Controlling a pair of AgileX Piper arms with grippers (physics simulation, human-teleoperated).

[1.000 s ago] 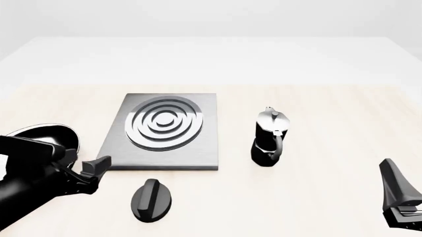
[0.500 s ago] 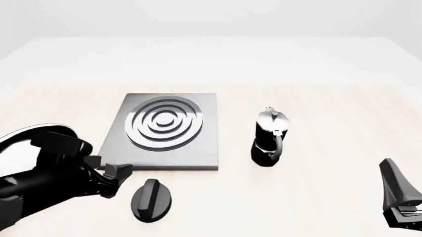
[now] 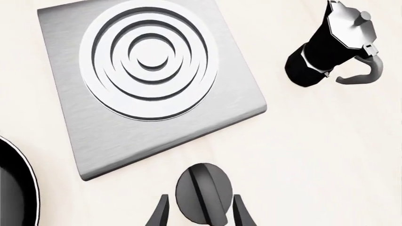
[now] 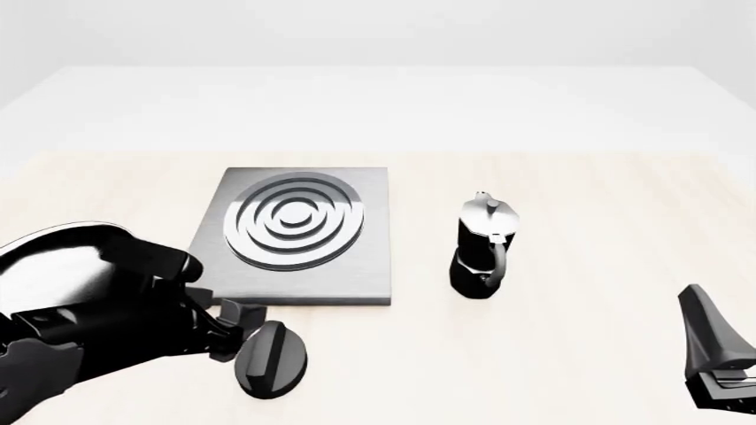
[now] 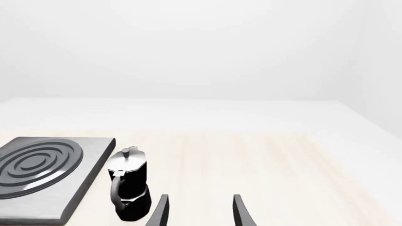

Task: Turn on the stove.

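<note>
- Jaws of the left gripper (image 3: 199, 215) stand apart, one on each side of the black ridged knob (image 3: 202, 191), not visibly clamped on it.
- Jaws of the right gripper (image 5: 198, 211) are also spread, holding nothing, low at the table's (image 4: 590, 354) near right.
- Just beyond the knob lies the grey stove (image 4: 294, 232) slab with its silver rings.
- A frying pan (image 3: 12, 188) sits left of the stove; the moka pot (image 4: 483, 245) stands upright to its right, apart from it.
</note>
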